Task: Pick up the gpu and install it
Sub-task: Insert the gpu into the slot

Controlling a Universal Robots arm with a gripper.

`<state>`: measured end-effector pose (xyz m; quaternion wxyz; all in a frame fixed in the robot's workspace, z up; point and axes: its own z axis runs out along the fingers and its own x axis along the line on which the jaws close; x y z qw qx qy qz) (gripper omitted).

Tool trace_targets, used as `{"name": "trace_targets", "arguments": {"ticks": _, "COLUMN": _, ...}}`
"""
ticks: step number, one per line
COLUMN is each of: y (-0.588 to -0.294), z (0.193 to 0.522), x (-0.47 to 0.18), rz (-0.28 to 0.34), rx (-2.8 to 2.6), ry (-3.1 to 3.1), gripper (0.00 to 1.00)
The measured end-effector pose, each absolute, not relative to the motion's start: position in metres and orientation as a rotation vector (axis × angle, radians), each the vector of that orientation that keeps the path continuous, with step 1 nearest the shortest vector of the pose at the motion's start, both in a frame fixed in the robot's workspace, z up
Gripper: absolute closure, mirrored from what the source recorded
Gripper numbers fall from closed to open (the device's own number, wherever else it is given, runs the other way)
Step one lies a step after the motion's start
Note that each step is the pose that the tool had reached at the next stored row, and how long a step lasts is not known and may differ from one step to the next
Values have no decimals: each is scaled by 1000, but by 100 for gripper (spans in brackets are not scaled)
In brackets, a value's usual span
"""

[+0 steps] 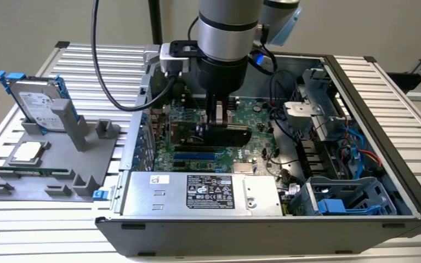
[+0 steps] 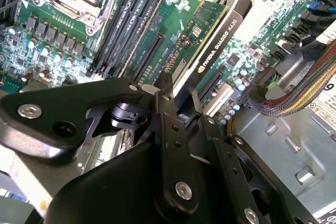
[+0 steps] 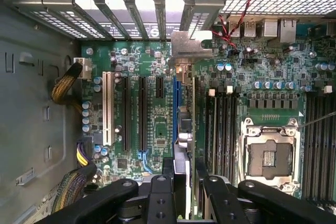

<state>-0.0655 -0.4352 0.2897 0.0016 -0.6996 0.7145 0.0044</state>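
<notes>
Inside the open case (image 1: 386, 137), over the motherboard (image 1: 195, 159), we see the gripper (image 1: 220, 121) clamped on the gpu's (image 2: 212, 38) top edge. We see the card on edge above the slots (image 3: 134, 114), its bracket (image 3: 190, 43) at the rear openings; we cannot tell if it is seated

Arm vertical, wrist pointing straight down in exterior view. Gripper (image 1: 220, 127) low, black fingers (image 3: 158, 192) close together w/ thin card edge clamped between them in both wrist views; linkage bars (image 2: 173, 145) angled inward.
</notes>
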Motion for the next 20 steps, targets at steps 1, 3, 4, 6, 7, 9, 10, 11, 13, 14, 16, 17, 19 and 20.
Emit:
{"name": "trace_targets", "arguments": {"ticks": 1, "y": -435, "z": 290, "x": -66, "rz": 14, "rx": -2196, "ry": 2242, "gripper": 100}}
{"name": "trace_targets", "arguments": {"ticks": 3, "y": -435, "z": 290, "x": -65, "rz": 14, "rx": -2196, "ry": 2242, "gripper": 100}}
{"name": "trace_targets", "arguments": {"ticks": 4, "y": -435, "z": 290, "x": -65, "rz": 14, "rx": -2195, "ry": 2242, "gripper": 100}}
{"name": "trace_targets", "arguments": {"ticks": 6, "y": -435, "z": 290, "x": -65, "rz": 14, "rx": -2195, "ry": 2242, "gripper": 100}}
{"name": "trace_targets", "arguments": {"ticks": 7, "y": -435, "z": 290, "x": -66, "rz": 14, "rx": -2195, "ry": 2243, "gripper": 100}}
{"name": "trace_targets", "arguments": {"ticks": 9, "y": -436, "z": 289, "x": -66, "rz": 14, "rx": -2195, "ry": 2242, "gripper": 100}}
{"name": "trace_targets", "arguments": {"ticks": 10, "y": -436, "z": 289, "x": -66, "rz": 14, "rx": -2195, "ry": 2243, "gripper": 100}}
{"name": "trace_targets", "arguments": {"ticks": 11, "y": -436, "z": 289, "x": -65, "rz": 14, "rx": -2196, "ry": 2243, "gripper": 100}}
{"name": "trace_targets", "arguments": {"ticks": 13, "y": -437, "z": 287, "x": -66, "rz": 14, "rx": -2195, "ry": 2242, "gripper": 100}}
{"name": "trace_targets", "arguments": {"ticks": 14, "y": -437, "z": 287, "x": -66, "rz": 14, "rx": -2196, "ry": 2243, "gripper": 100}}
{"name": "trace_targets", "arguments": {"ticks": 16, "y": -438, "z": 286, "x": -66, "rz": 14, "rx": -2195, "ry": 2243, "gripper": 100}}
{"name": "trace_targets", "arguments": {"ticks": 17, "y": -439, "z": 285, "x": -67, "rz": 14, "rx": -2195, "ry": 2243, "gripper": 100}}
{"name": "trace_targets", "arguments": {"ticks": 19, "y": -439, "z": 285, "x": -69, "rz": 14, "rx": -2196, "ry": 2242, "gripper": 100}}
{"name": "trace_targets", "arguments": {"ticks": 20, "y": -440, "z": 284, "x": -70, "rz": 14, "rx": -2195, "ry": 2243, "gripper": 100}}
